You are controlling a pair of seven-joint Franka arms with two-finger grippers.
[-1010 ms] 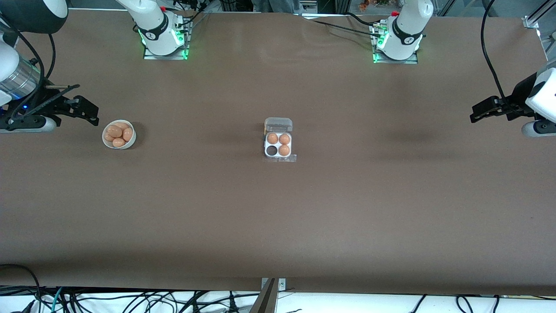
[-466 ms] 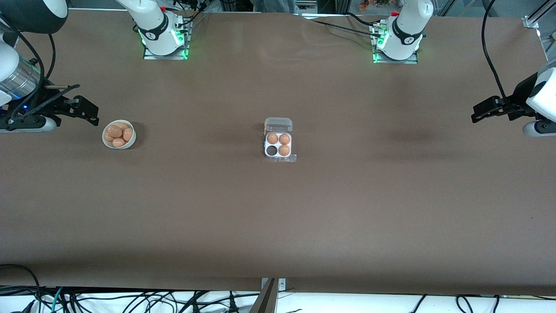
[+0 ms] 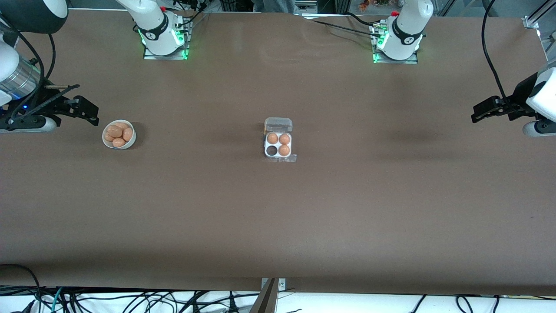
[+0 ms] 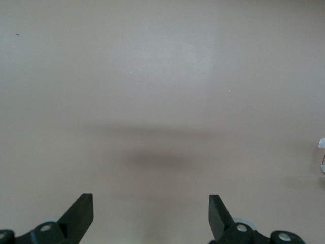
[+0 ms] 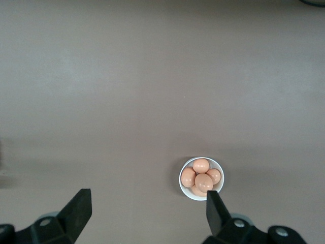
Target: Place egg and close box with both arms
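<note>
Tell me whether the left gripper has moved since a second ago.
Yes, barely: the left gripper has edged away from the box, toward the left arm's end of the table.

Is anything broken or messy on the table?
Nothing looks broken or spilled. The box sits open with three eggs and one empty cell; the other eggs sit neatly in the bowl.
</note>
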